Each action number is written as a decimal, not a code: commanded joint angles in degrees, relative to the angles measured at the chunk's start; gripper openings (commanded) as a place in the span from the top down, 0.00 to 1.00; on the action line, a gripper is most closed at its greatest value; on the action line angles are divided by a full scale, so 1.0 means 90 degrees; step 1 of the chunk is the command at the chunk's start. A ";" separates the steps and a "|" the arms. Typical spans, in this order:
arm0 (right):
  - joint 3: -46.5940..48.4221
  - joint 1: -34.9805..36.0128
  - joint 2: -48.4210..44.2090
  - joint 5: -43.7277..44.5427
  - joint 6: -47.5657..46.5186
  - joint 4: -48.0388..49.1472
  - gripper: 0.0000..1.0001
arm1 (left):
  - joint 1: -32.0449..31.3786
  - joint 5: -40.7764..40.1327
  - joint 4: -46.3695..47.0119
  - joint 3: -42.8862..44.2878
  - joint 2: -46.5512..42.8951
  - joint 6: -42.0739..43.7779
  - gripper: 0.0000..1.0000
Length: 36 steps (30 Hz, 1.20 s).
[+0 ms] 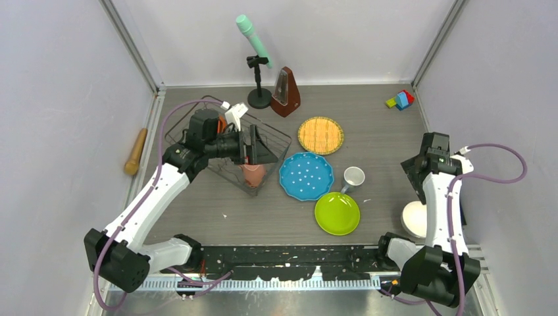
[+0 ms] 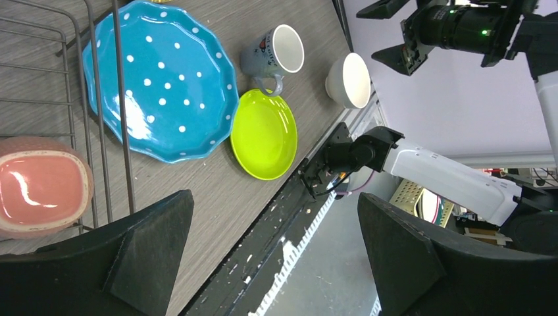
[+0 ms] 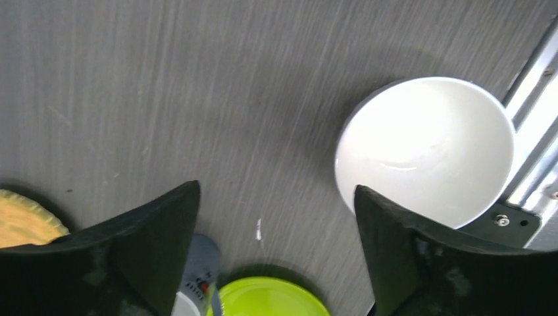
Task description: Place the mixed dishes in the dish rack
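The left gripper [image 2: 275, 197] is being held above the dish rack [image 1: 231, 172] at the left centre of the top view, its fingers being kept spread wide with nothing between them. The pinkish-tan mug [image 2: 43, 181] is being shown inside the rack, behind the wires at the lower left of the left wrist view. Just right of the rack, the blue white-dotted scalloped plate [image 1: 306, 176], the lime-green plate [image 1: 337, 213] and the small grey mug [image 1: 353, 178] are being seen lying close together on the table [image 1: 217, 210], with the yellow woven-look plate [image 1: 320, 135] above them. The right gripper [image 3: 275, 191] is being held with fingers parted, gripping nothing, over bare table beside the white bowl [image 3: 424, 148] at the right of its wrist view.
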 commanded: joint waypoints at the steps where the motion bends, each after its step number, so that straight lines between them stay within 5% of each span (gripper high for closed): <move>1: -0.0202 -0.0058 0.0133 0.0628 0.0166 -0.0144 0.02 | -0.0028 0.0241 0.0311 -0.0043 -0.0075 -0.0048 0.00; 6: -0.0627 -0.0356 0.0329 0.0437 0.0162 0.0262 0.01 | -0.0028 0.0363 0.0307 -0.0055 -0.0016 -0.0025 0.00; 14: -0.0930 -0.0530 0.0758 0.0165 0.0247 0.0862 0.22 | -0.0028 0.0417 0.0316 -0.0078 0.0023 0.0003 0.00; 16: -0.1014 -0.0525 0.0841 0.0183 0.0365 0.0928 0.34 | -0.0028 0.0425 0.0308 -0.0083 0.0047 0.0003 0.00; 17: -0.1060 -0.0525 0.0854 0.0193 0.0389 0.0949 0.51 | -0.0028 0.0426 0.0301 -0.0082 0.0056 0.0003 0.00; 19: -0.1126 -0.0529 0.0862 0.0201 0.0487 0.0982 0.66 | -0.0028 0.0419 0.0287 -0.0089 0.0062 0.0011 0.00; 26: -0.1243 -0.0532 0.0908 0.0027 0.0489 0.1036 0.52 | -0.0028 0.0448 0.0205 -0.0104 0.0135 0.0061 0.00; 28: -0.1309 -0.0525 0.0946 -0.0009 0.0499 0.1049 0.63 | -0.0028 0.0481 0.0199 -0.0113 0.0152 0.0068 0.00; 29: -0.1358 -0.0532 0.0925 -0.0011 0.0535 0.1044 0.80 | -0.0028 0.0494 0.0198 -0.0113 0.0154 0.0071 0.00; 31: -0.1362 -0.0526 0.0777 -0.0008 0.0585 0.0979 0.97 | -0.0028 0.0489 0.0198 -0.0104 0.0152 0.0080 0.00; 36: -0.0861 -0.0525 0.0014 -0.0208 0.0502 0.0841 1.00 | -0.0028 0.0448 0.0201 -0.0068 0.0153 0.0041 0.00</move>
